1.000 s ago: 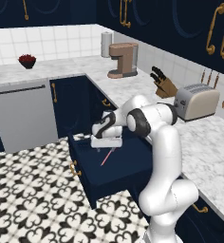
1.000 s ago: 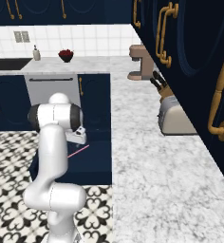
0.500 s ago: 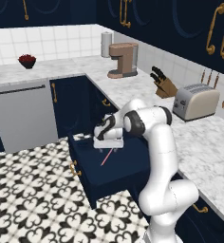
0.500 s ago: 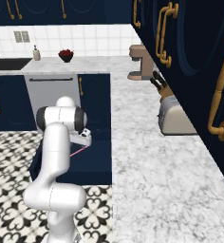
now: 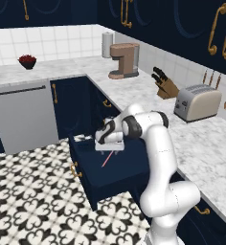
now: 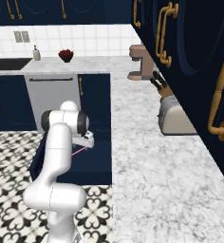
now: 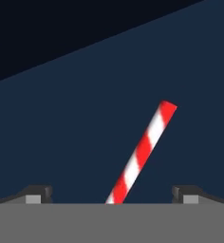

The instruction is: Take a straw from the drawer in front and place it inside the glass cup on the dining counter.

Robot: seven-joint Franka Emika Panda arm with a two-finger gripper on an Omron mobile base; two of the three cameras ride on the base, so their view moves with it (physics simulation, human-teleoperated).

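Inside the open drawer [image 5: 116,173], the straw [image 5: 107,159] shows as a thin red-and-white line slanting down over the dark navy interior, its upper end just under the gripper [image 5: 108,148]. From the hand view the straw [image 7: 141,154] rises on a slant from between the two dark fingertips [image 7: 37,191], which stand well apart at either side of the frame, so the gripper is wide and neither tip touches the stick there. Whether the straw rests on the drawer floor or hangs above it cannot be told. From the right base view the straw [image 6: 79,151] pokes out as a short pink streak below the hand, against the navy drawer [image 6: 96,159].

Beyond the drawer, its small gold handle [image 5: 75,169] sits on the front panel facing the patterned black-and-white floor [image 5: 33,201]. The white arm [image 5: 158,158] bends over from the base and reaches down into the drawer. Behind it runs the marble counter [image 5: 182,129] along the tiled wall, carrying a brown coffee machine [image 5: 123,60], a knife block [image 5: 163,84] and a silver toaster [image 5: 197,102]. A grey dishwasher front [image 5: 23,115] stands to the left of the navy cabinets, and a dark bowl of red fruit [image 5: 27,61] sits on the counter above it.
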